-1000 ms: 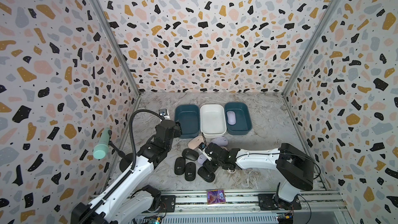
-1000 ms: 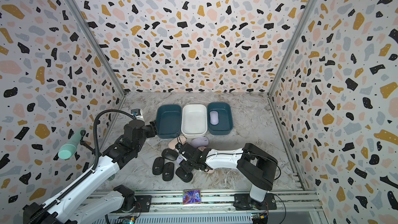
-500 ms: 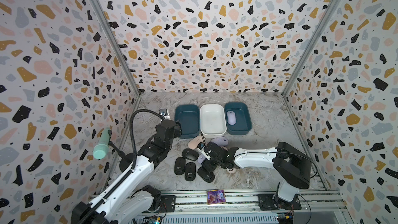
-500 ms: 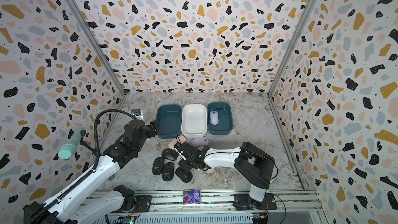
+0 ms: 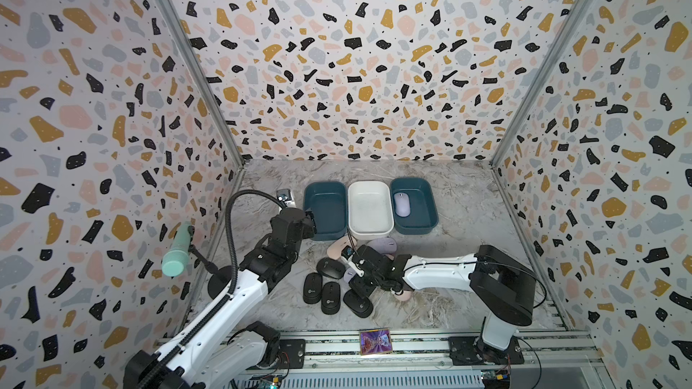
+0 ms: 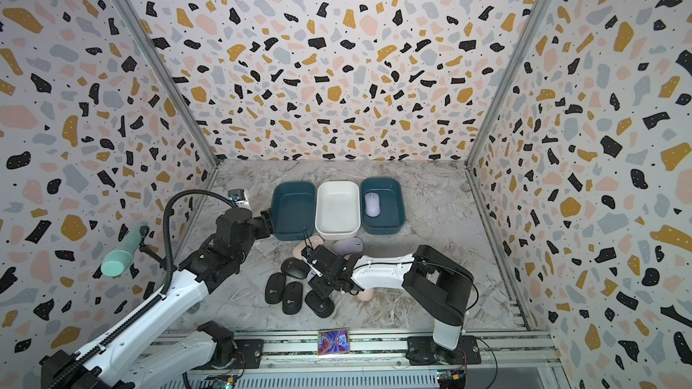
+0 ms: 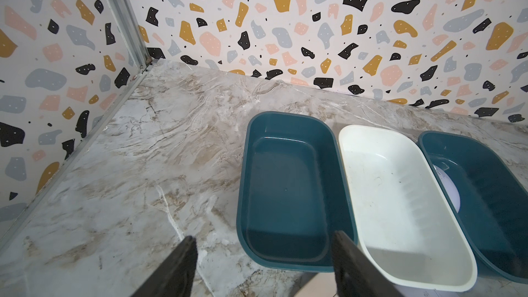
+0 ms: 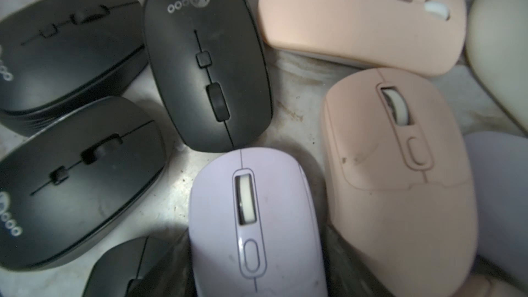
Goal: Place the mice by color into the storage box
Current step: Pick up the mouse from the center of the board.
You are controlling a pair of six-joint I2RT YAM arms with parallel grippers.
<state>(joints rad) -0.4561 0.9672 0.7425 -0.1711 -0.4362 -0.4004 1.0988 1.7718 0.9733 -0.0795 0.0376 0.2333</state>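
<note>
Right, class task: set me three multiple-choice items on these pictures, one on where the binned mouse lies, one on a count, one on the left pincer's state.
1. Which bin holds a lilac mouse? A the white bin; B the teal bin nearest the left arm; C the teal bin farthest from it.
2. How many black mice lie on the table? A two; B four; C six.
3. The left pincer is: A open and empty; B shut on a black mouse; C shut on a pink mouse.

Key: 1 C, the mouse lies alone in that end bin in both top views. 2 B, four black mice show in both top views. 3 A, its wrist view shows the fingers apart with nothing between them.
</note>
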